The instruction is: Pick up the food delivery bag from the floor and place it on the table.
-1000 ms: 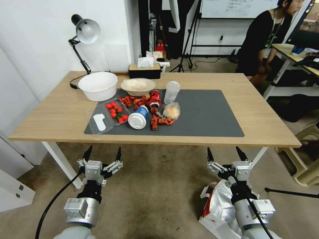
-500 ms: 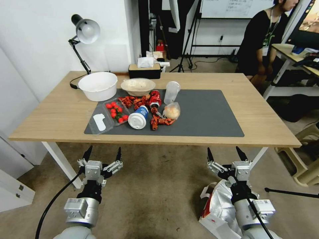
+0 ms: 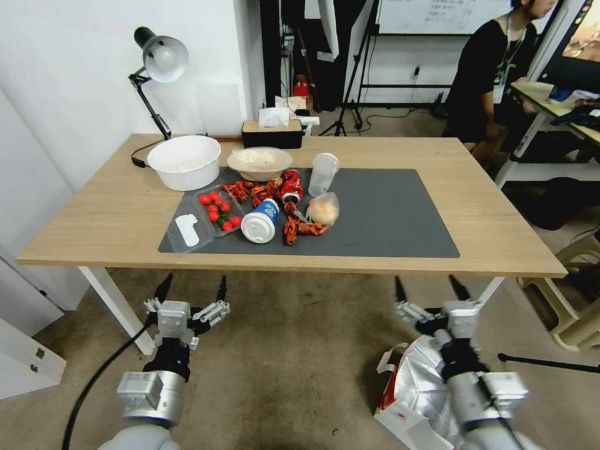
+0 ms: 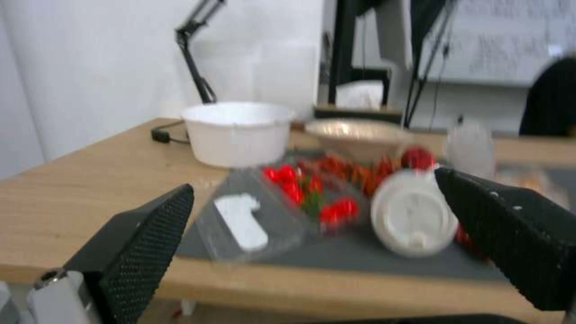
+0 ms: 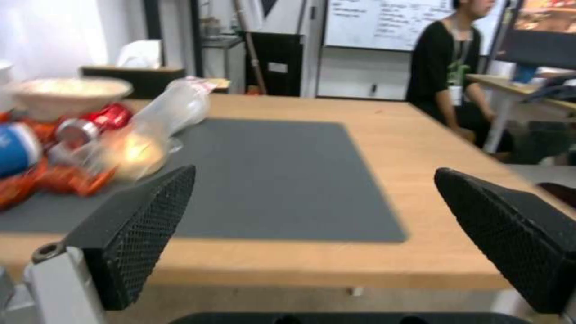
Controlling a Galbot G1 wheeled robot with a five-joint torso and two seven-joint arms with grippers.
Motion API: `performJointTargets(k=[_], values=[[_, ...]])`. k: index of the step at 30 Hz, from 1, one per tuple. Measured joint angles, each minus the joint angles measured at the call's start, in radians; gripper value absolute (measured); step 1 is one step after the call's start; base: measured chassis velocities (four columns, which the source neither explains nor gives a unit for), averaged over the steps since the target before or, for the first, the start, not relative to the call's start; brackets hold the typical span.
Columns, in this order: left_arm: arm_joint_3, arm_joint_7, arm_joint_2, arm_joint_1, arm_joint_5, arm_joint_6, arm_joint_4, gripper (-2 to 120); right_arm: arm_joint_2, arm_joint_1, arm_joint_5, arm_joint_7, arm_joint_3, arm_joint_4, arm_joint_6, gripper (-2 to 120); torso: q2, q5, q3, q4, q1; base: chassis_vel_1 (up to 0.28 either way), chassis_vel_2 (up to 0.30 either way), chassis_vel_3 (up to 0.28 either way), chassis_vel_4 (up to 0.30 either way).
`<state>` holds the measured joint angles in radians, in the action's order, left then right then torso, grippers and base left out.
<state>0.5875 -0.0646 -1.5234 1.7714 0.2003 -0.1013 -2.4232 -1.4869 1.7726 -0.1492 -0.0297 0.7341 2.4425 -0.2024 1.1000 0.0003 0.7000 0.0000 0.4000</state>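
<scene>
The boxy white food delivery bag with red side panels and crinkly silver foil lining (image 3: 412,381) sits on the worn brownish floor (image 3: 294,369) directly beneath the right end effector (image 3: 432,289) — behind and below its 2 spread, empty fingers. The left end effector (image 3: 190,284), also released, hangs well apart from it. The right arm is nearer; the long light-wood bench (image 3: 494,231) lies ahead of both.

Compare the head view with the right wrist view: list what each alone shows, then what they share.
Head view alone: the food delivery bag on the floor beneath the right arm, the left end effector open, the desk lamp.
Right wrist view alone: nothing that the head view lacks.
Shared: the right end effector open and empty, the table, the grey mat.
</scene>
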Motion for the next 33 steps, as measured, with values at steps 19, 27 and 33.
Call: performJointTargets(k=[19,27,33], values=[[0.019,0.028,0.012,0.001,-0.002,0.063,0.058,100,0.012,-0.01,-0.083,-0.049,0.119,0.062,-0.115,100,0.0,-0.0003,0.0,0.0,0.0,0.0,0.0,0.0,0.0],[0.018,0.055,0.012,0.007,0.052,0.084,0.071,100,0.015,-0.013,-0.081,-0.051,0.116,0.06,-0.112,100,0.0,-0.0003,0.0,0.0001,0.0,0.0,0.0,0.0,0.0],[0.018,0.053,0.015,0.009,0.056,0.08,0.07,100,0.015,-0.015,-0.08,-0.051,0.115,0.059,-0.108,100,0.0,-0.0003,0.0,0.0,0.0,0.0,0.0,0.0,0.0]])
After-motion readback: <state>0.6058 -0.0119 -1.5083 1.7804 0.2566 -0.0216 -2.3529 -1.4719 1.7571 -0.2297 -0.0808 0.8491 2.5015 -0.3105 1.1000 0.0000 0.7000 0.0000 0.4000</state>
